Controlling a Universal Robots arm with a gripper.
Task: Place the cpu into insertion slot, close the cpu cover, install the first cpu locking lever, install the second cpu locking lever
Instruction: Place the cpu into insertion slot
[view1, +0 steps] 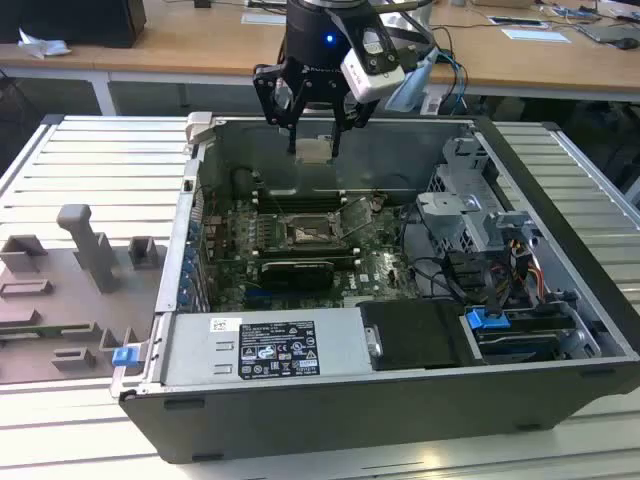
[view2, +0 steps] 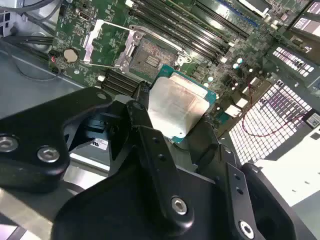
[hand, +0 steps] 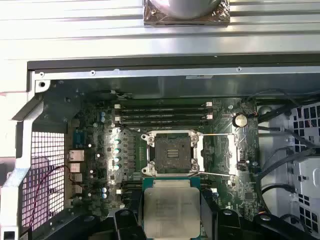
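My gripper (view1: 313, 148) hangs above the open computer case, shut on the cpu (view1: 313, 151), a small square chip with a pale silver top. In both wrist views the cpu (view2: 175, 106) (hand: 171, 210) sits between the black fingers (view2: 142, 117), clear of the board. The insertion slot (view1: 310, 232) (hand: 172, 152) (view2: 150, 55) lies open below it, dark with a silvery rim. The cpu cover (hand: 221, 155) (view2: 107, 42) is swung open beside the slot. Thin wire levers (hand: 215, 135) stand raised along the cover.
Long black memory slots (hand: 162, 112) run beside the socket. A black expansion card (view1: 297, 272), the power supply (view1: 265, 345) and a drive cage with cables (view1: 470, 215) fill the case. Grey fixtures (view1: 85, 265) stand on the table at the exterior view's left.
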